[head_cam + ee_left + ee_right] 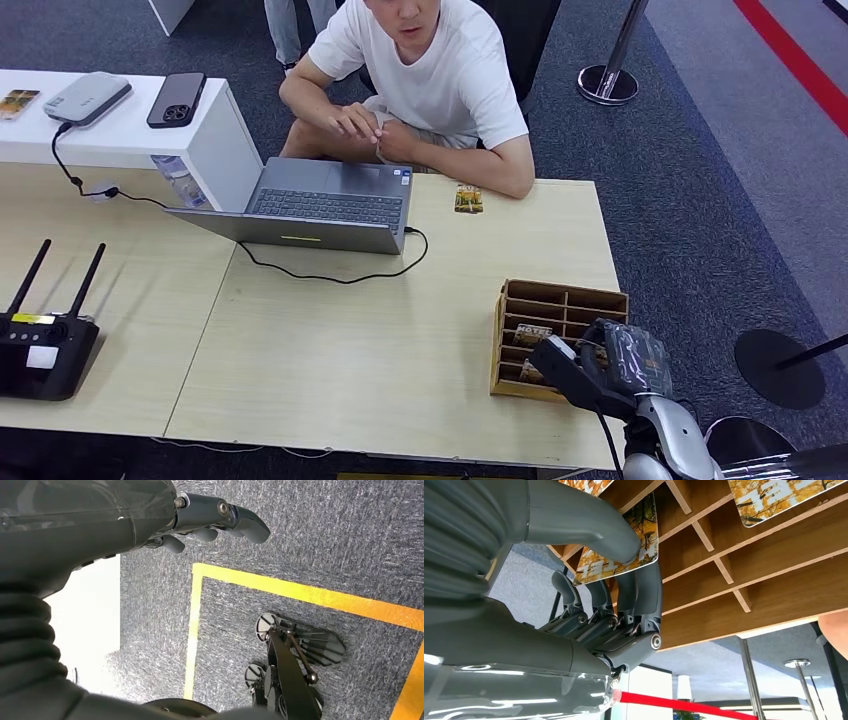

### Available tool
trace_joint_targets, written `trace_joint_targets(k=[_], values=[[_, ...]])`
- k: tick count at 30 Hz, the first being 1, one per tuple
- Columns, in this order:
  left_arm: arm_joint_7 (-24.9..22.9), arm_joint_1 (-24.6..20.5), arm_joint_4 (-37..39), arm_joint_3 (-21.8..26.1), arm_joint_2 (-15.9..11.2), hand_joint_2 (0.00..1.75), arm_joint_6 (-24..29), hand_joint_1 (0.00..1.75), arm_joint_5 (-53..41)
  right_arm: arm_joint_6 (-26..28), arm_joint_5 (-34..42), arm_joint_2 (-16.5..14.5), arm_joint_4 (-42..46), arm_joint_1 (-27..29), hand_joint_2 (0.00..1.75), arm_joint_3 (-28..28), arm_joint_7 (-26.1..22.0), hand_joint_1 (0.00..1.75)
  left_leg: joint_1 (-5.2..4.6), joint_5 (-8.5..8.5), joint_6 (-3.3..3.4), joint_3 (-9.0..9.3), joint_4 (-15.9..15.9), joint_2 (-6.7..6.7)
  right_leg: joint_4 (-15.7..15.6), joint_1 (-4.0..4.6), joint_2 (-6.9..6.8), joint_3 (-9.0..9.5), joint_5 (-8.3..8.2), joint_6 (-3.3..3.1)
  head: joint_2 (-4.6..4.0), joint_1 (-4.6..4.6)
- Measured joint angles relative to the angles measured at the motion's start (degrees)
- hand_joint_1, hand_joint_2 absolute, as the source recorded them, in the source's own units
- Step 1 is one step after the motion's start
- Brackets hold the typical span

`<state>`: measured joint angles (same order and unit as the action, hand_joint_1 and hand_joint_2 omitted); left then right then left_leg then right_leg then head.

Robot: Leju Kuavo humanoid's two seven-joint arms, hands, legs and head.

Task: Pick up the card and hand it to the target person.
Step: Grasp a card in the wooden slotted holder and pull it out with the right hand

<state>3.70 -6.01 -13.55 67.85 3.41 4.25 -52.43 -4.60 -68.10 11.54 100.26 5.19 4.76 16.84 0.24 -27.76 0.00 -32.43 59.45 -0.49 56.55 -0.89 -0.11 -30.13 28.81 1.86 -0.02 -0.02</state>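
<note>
Card (624, 550) with autumn-leaf print sits pinched right there in the right hand (614, 595): thick thumb pressed on its face, dark fingers (644, 595) curled behind it, and it's partly inside a slot of the wooden card rack (774, 580). From the head view, that right hand (585, 365) hangs over the near side of the rack (600, 298), with a second card (532, 334) lying in a compartment just beyond the fingers. Farther out across the table (400, 340), well apart from the hand, another card (468, 198) lies flat near a seated person's forearm (480, 165), beside an open laptop (320, 205). Left hand (210, 522) hangs low over grey carpet (325, 540) with yellow tape lines (300, 592), fingers loosely curled in, nothing in them.
</note>
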Motion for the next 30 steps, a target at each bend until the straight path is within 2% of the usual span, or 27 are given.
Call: trace_joint_targets(k=[13, 20, 28, 30], values=[[0.6, 0.0, 0.0, 0.5, 0.0, 1.75, 0.8, 0.00, 0.2, 0.4, -1.8, 0.0, 0.0, -0.8, 1.75, 0.3, -1.2, 1.31, 0.00, 0.00, 0.00, -0.01, 0.0, 0.00, 0.0, 0.00, 0.00, 0.00, 0.00, 0.00, 0.00, 0.00], [0.8, 0.0, 0.0, 0.5, 0.0, 1.75, 0.8, 0.00, 0.2, 4.4, -4.1, 0.0, 0.0, -1.4, 1.75, 0.3, -3.6, 1.31, 0.00, 0.00, 0.00, -0.01, 0.0, 0.00, 0.0, 0.00, 0.00, 0.00, 0.00, 0.00, 0.00, 0.00], [0.8, 0.0, 0.0, 0.5, 0.0, 1.75, 0.8, 0.00, 0.3, 5.3, -4.6, 0.0, 0.0, -1.7, 1.75, 0.4, -4.3, 1.31, 0.00, 0.00, 0.00, -0.02, 0.0, 0.00, 0.0, 0.00, 0.00, 0.00, 0.00, 0.00, 0.00, 0.00], [0.9, 0.0, 0.0, 0.5, 0.0, 1.75, 0.8, 0.00, 0.3, 7.4, -5.0, 0.0, 0.0, -1.7, 1.75, 0.4, -5.7, 1.31, 0.00, 0.00, 0.00, -0.02, 0.0, 0.00, 0.0, 0.00, 0.00, 0.00, 0.00, 0.00, 0.00, 0.00]])
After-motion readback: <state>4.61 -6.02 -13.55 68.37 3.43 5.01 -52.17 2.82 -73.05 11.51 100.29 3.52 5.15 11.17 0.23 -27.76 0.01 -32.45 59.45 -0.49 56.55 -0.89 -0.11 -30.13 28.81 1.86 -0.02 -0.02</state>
